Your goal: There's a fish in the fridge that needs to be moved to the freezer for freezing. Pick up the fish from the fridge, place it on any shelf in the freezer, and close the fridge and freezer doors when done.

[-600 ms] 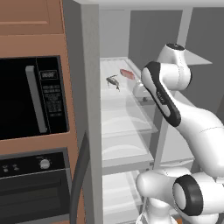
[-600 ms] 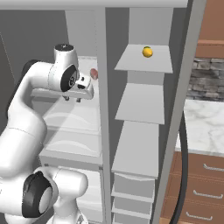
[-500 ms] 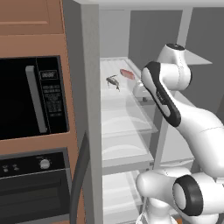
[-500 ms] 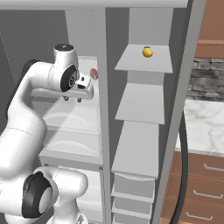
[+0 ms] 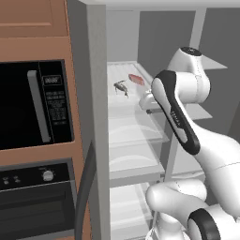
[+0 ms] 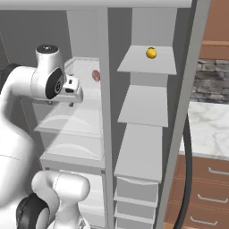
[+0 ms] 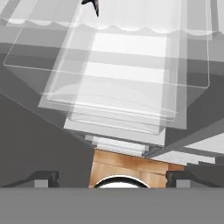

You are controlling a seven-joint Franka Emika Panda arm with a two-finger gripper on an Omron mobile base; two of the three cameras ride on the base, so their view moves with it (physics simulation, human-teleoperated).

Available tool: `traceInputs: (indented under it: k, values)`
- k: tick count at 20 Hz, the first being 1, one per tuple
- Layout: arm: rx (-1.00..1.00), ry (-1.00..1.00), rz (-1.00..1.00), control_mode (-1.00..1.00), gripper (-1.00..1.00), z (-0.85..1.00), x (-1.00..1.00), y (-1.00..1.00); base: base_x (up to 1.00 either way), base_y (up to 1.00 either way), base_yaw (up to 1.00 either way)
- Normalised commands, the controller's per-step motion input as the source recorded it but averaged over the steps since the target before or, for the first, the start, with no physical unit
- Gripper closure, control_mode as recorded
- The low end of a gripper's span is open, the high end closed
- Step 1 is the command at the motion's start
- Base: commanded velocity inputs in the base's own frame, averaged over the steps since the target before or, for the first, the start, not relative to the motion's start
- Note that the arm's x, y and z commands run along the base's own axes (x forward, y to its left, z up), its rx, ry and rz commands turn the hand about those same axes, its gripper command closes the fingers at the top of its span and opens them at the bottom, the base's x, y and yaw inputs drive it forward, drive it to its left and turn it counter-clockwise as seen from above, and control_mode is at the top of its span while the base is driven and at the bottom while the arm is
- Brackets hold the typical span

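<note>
The fish (image 5: 121,87), tiny and dark, lies on the top glass shelf (image 5: 126,101) of the fridge, left of a small red piece (image 5: 136,79). My gripper (image 5: 146,104) hovers just right of and in front of the fish, out beyond the shelf's front edge. It is open, with nothing between its fingers. In the hand view the fingertips (image 7: 43,177) stand far apart and only the fish's tail (image 7: 92,5) pokes in at the top edge. From the right base view the gripper (image 6: 62,102) is at top-shelf height. The freezer (image 6: 145,105), with solid grey shelves, is the narrower compartment on the right.
Both doors stand open: the fridge door (image 5: 96,131) on the left and the freezer door (image 6: 179,134) on the right, each with a dark bar handle. A yellow fruit (image 6: 151,53) sits on the freezer's top shelf. A black microwave (image 5: 33,105) is left of the fridge.
</note>
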Motion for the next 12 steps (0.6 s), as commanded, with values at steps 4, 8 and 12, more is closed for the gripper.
traceInputs:
  k: [4, 8, 12]
  values:
    - [-0.06, -0.09, 0.14, -1.00, -1.00, 0.49, -0.13, 0.17, 0.00, 0.00, 0.00]
    - [-0.02, -0.09, 0.16, -1.00, -1.00, 0.15, 0.03, 0.08, 0.00, 0.00, 0.00]
    - [0.00, -0.12, 0.12, -1.00, -1.00, 0.01, 0.23, 0.28, 0.00, 0.00, 0.00]
